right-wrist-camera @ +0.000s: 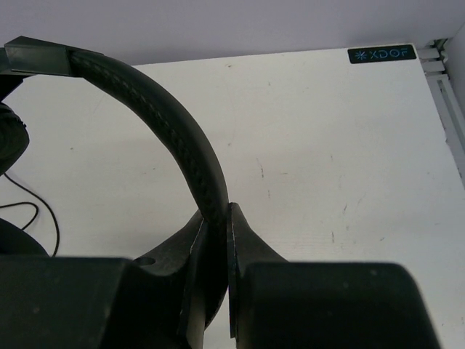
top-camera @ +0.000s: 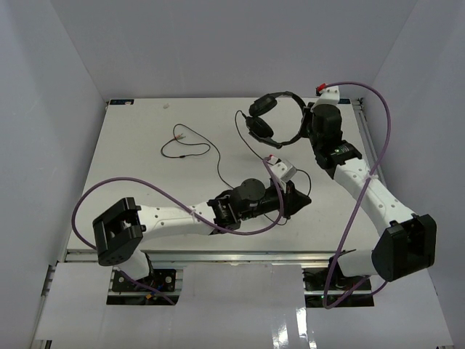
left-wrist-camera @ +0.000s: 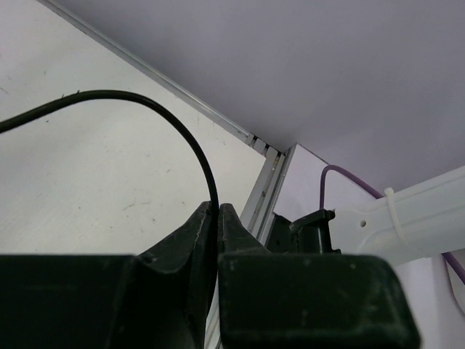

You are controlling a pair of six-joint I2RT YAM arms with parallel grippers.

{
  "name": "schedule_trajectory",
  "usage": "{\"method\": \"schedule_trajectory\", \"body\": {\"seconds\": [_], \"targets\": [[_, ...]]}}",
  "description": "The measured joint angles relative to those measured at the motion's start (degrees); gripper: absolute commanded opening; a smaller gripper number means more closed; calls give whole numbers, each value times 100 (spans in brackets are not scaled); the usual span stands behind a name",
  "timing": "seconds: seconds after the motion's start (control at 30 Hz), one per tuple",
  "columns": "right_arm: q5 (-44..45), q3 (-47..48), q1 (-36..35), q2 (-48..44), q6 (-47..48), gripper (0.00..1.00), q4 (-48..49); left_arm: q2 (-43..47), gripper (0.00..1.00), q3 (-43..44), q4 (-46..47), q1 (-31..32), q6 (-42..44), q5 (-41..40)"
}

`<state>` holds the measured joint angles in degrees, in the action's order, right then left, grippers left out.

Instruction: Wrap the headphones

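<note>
Left wrist: left gripper point(left-wrist-camera: 216, 212) pinches cord point(left-wrist-camera: 168, 116), right gripper point(right-wrist-camera: 216, 218) clamps headband point(right-wrist-camera: 168, 125); hold cord taut, wind slowly round headband.

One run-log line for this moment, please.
left gripper: shut on cord | right gripper: shut on headband | wrap: not done, cord mostly loose on table

The earcups point(right-wrist-camera: 9, 142) are cut off at my right wrist view's left edge, the lower end of the headband point(right-wrist-camera: 182, 153) hides inside my right end effector point(right-wrist-camera: 216, 222), and the plug on the cord point(left-wrist-camera: 145, 102) is too small to find.
</note>
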<state>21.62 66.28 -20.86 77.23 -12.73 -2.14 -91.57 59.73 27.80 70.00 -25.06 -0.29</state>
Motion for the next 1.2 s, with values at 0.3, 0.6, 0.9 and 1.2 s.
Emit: {"method": "schedule_trajectory", "body": {"seconds": [0.3,0.6,0.9,1.2], "targets": [[241,-436,-80,-421,1008,8,705,-175,20,1540,-1886,0,154,369],[-234,-359,-112,-759,1260,8,476,644,18,1510,-3237,-659,229,908],[-382,-267,-384,-1049,1316,8,178,520,17,1975,-3974,-1850,242,1785],[-323,-267,-482,-1064,1473,8,162,-207,14,2605,-4251,-1816,122,3188]]}}
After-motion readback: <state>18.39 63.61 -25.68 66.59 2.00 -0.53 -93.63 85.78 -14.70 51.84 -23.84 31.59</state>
